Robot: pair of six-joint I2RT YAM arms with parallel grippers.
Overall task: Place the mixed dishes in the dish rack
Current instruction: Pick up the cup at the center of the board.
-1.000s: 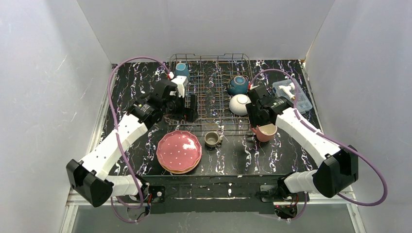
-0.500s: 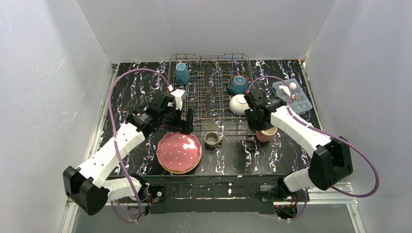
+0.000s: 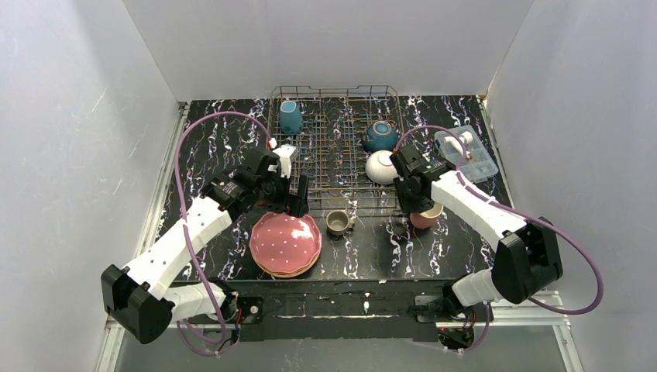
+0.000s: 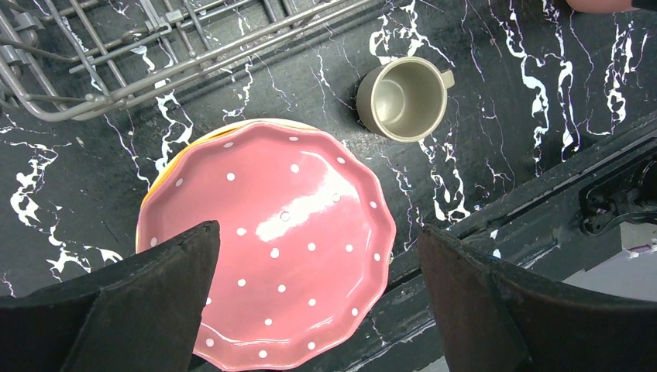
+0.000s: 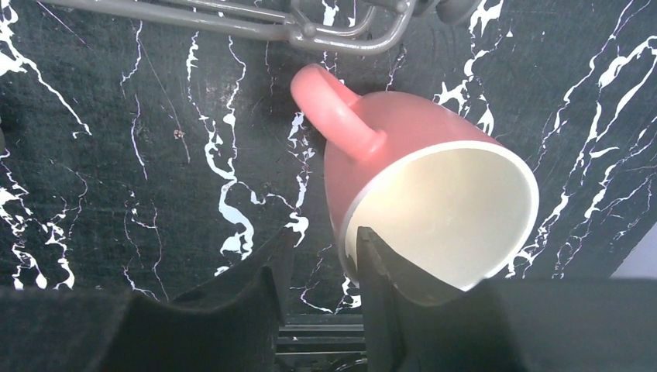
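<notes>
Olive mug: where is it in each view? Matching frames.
Top external: olive mug just in front of the dish rack, right of the pink plate.
Left wrist: upper right of centre, mouth up, above-right of the pink plate.
Right wrist: not in it.
Shared landmark: the dish rack's near edge wire, at the top of both wrist views.

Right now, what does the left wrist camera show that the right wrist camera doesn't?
Only the left wrist: the pink plate topping a stack, the olive mug upright beside it, and the left end effector wide open over the plate. Only the right wrist: the pink mug close up, with the right end effector straddling its wall, one finger inside. Both: the rack edge and the table. A pink sliver at the left view's top edge may be that mug.
</notes>
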